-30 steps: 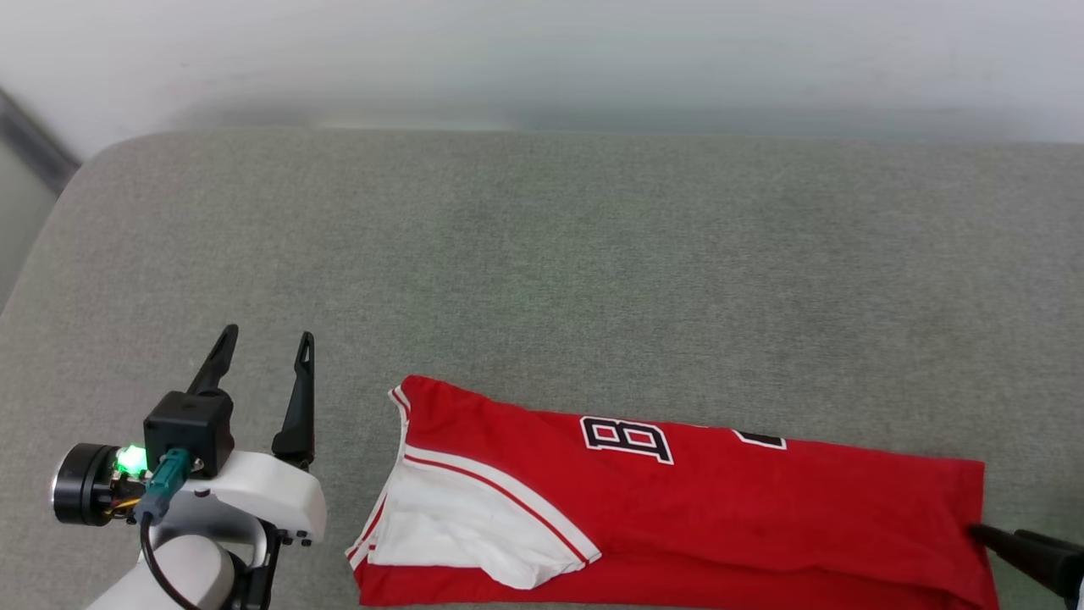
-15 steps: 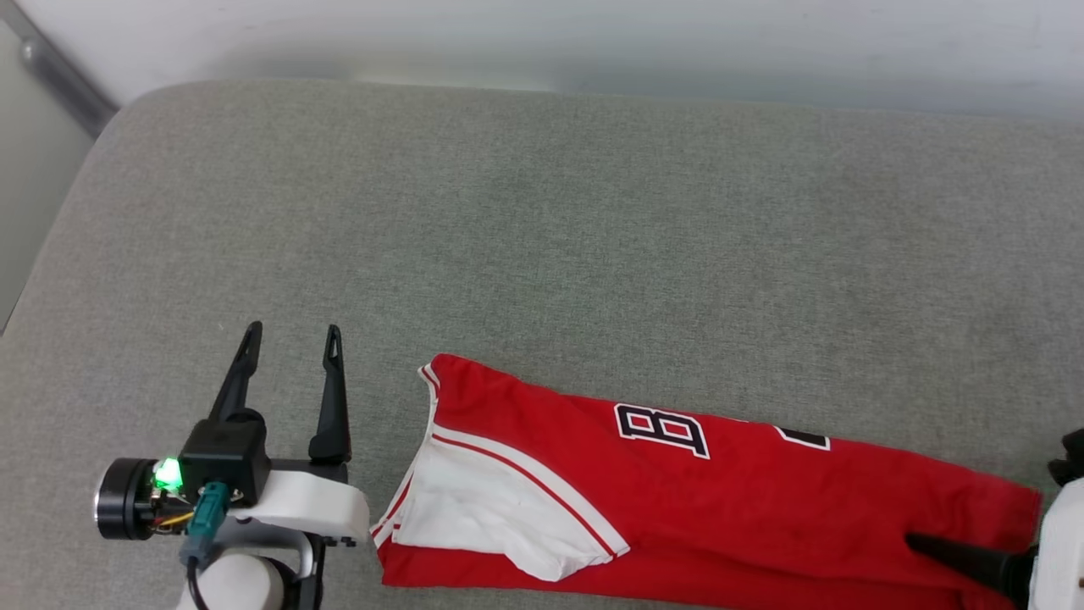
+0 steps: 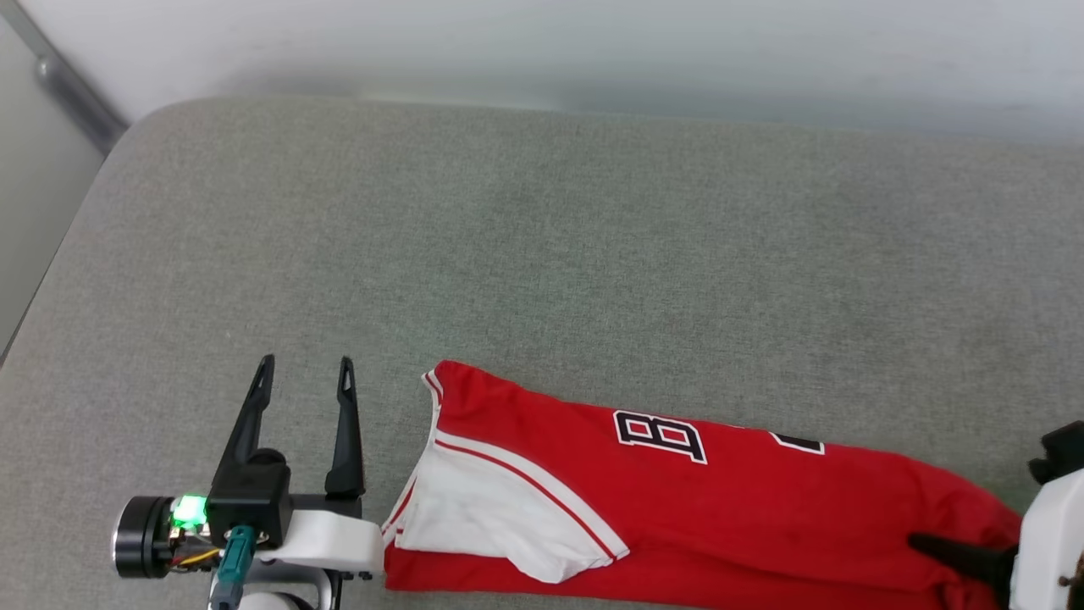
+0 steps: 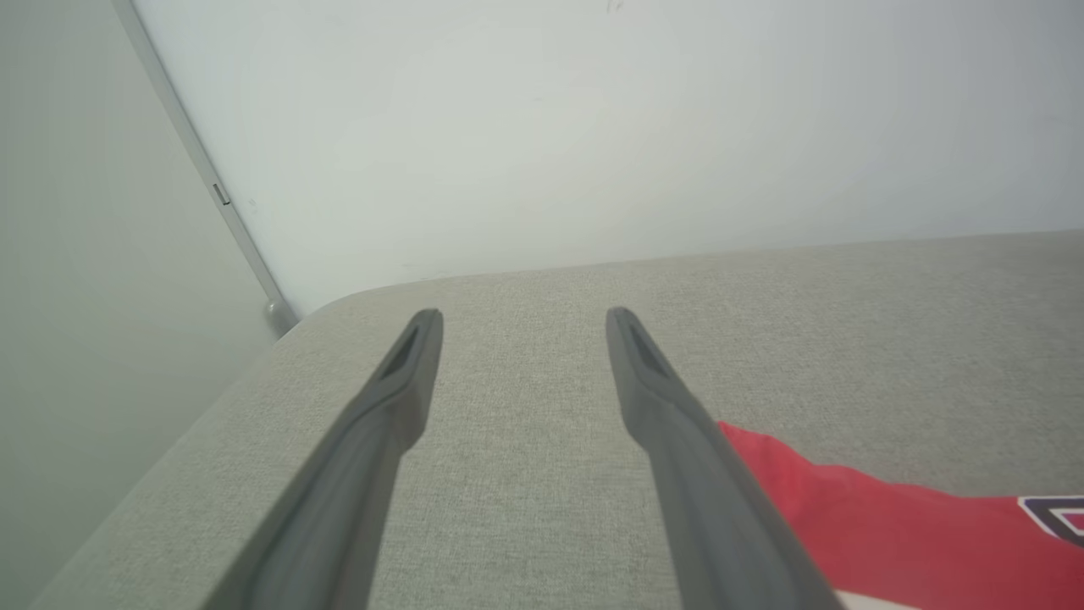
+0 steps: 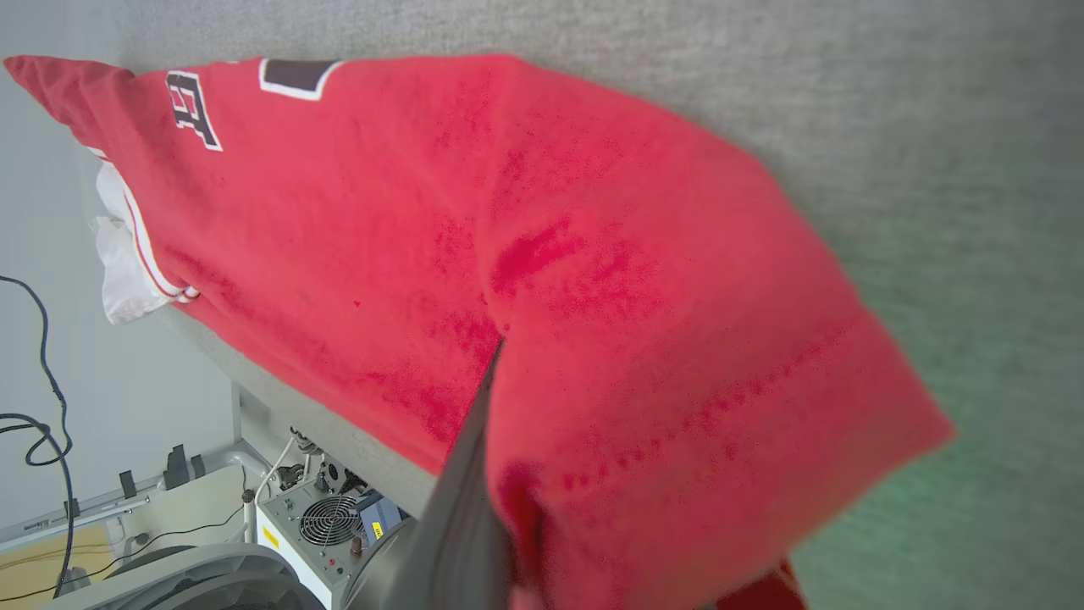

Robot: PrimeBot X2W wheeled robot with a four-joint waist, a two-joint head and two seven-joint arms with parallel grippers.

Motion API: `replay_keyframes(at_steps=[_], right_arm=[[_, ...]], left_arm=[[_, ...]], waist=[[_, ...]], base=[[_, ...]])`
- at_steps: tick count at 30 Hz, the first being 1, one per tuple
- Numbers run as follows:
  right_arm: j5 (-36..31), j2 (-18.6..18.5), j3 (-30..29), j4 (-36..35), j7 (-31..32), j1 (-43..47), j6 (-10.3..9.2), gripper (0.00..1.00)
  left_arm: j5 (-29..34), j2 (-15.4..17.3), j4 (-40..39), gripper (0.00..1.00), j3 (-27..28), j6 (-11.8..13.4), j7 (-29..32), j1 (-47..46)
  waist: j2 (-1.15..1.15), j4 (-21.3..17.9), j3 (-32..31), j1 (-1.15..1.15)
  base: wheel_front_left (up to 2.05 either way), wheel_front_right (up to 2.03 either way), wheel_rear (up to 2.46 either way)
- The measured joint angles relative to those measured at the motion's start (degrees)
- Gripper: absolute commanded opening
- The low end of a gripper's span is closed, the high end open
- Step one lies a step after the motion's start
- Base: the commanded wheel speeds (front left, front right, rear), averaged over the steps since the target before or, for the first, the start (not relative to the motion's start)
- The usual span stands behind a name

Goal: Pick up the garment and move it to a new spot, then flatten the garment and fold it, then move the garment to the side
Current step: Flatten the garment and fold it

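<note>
Grey tabletop [image 3: 542, 254] is carrying the garment [image 3: 720, 500] along its near edge; we are pinching its right end with our right tool [image 3: 923, 543], our left tool [image 3: 306, 364] hovering open just left.

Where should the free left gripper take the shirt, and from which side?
Grip the shirt at its left end, on the far red corner, coming from the left. That corner lies flat beside the open left gripper, and the right gripper pinches the opposite end.

Lab; fan-cooled equipment box [image 5: 326, 517]; loose cables [image 5: 51, 381]; bare wall [image 3: 593, 42]
</note>
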Motion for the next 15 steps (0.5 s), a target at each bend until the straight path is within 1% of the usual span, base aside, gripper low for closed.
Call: replay_keyframes(at_steps=[4,12,15], right_arm=[[0.07,-2.23,-0.47,0.83,-1.24,-0.43,-0.02,0.00],[-1.31,-9.33,-2.97,4.46,-2.33,1.65,-0.02,0.00],[-1.55,-10.76,-3.37,5.03,-1.69,2.71,-0.03,0.00]], left_arm=[[1.79,-1.66,-0.32,1.00,2.24,-1.11,0.00,1.84],[4.48,-3.74,-0.66,1.00,5.42,-2.93,0.00,5.98],[5.15,-4.13,-0.47,1.00,6.42,-3.67,0.00,7.27]], waist=[[0.00,-0.62,-1.39,0.00],[0.00,-1.57,-4.58,0.00],[0.00,-1.93,-5.61,0.00]], base=[[0.00,0.00,0.00],[0.00,0.00,0.00],[0.00,0.00,0.00]])
